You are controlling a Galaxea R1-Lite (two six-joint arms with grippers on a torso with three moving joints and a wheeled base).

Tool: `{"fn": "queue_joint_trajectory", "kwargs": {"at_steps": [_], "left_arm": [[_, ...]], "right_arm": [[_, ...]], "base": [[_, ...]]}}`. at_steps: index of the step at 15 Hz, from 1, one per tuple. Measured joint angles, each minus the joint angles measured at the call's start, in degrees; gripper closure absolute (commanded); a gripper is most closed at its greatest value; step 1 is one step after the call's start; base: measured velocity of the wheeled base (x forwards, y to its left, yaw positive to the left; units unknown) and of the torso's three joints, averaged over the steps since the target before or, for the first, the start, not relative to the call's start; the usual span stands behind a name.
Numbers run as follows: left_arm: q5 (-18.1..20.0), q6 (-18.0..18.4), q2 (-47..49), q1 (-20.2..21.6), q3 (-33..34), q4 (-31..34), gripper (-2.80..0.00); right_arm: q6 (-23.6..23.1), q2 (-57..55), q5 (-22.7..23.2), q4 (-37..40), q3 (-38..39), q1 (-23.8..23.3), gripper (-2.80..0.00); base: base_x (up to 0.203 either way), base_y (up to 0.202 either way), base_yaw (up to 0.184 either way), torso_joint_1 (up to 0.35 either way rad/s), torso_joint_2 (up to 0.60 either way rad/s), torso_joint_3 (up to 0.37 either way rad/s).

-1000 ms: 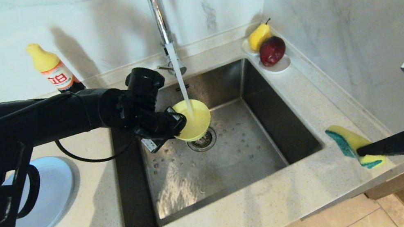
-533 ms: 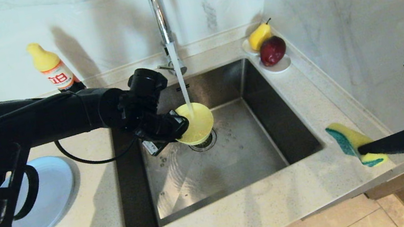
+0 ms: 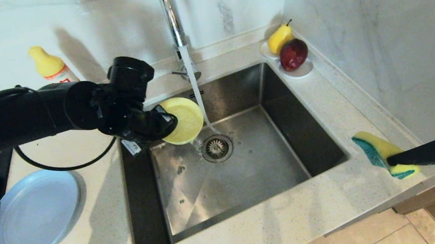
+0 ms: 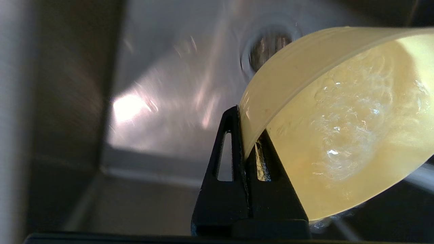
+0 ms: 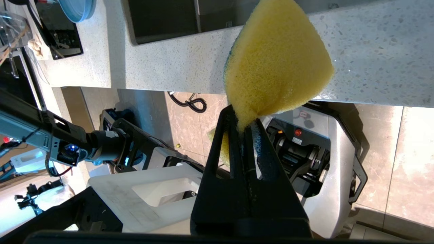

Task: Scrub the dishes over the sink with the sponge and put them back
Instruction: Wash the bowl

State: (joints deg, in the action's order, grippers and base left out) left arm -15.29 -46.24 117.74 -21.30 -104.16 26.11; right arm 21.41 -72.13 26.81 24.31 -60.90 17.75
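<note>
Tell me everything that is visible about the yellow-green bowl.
The pale yellow-green bowl looks like smooth, slightly translucent plastic, round with a plain rim. The left gripper is shut on its rim and holds it tilted above the sink, beside the drain strainer. Its inside is wet, with bubbles. The water stream falls just beside it, and water drips from its lower edge.

The speckled countertop [image 3: 265,239] carries a grey-blue plate [image 3: 32,215] and fruit dish [image 3: 300,69].

Bowl [image 3: 181,119] pale yellow-green; plate [image 3: 32,215] grey-blue; sponge [image 3: 377,152] yellow with teal-green face; sink [image 3: 315,140] brushed steel; bottle [image 3: 49,66] yellow; counter [image 3: 98,232] speckled cream; pear [image 3: 278,38] yellow; dark red fruit [image 3: 293,54].
</note>
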Motion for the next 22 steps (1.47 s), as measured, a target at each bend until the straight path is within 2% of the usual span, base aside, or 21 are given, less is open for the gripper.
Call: {"fn": "queue_joint_trajectory", "kwargs": {"at_steps": [3,6,11,17,22], "left_arm": [[-2.66,2.72,-3.86,2.13,0.63,-1.83,0.00],[-3.03,6.19,-7.92,2.86,4.00,-7.78,0.00],[-3.20,16.18,-14.19,3.00,13.64,-25.67,0.00],[-3.14,26.20,-19.03,3.00,24.02,-46.40,0.00],[-1.78,33.42,-20.41,2.97,35.18,-69.15,0.00]], "right_arm": [[0.09,0.02,0.00,0.00,0.00,0.00,0.00],[0.11,0.11,0.01,-0.02,-0.21,0.05,0.00],[0.10,0.39,0.01,0.09,-0.61,0.07,0.00],[0.11,0.24,0.09,0.09,-0.62,0.07,0.00],[0.14,-0.11,0.04,0.09,-0.84,0.07,0.00]], "base": [[0.000,0.000,0.000,0.000,0.00,0.000],[0.000,0.000,0.000,0.000,0.00,0.000],[0.000,0.000,0.000,0.000,0.00,0.000],[0.000,0.000,0.000,0.000,0.00,0.000],[0.000,0.000,0.000,0.000,0.00,0.000]]}}
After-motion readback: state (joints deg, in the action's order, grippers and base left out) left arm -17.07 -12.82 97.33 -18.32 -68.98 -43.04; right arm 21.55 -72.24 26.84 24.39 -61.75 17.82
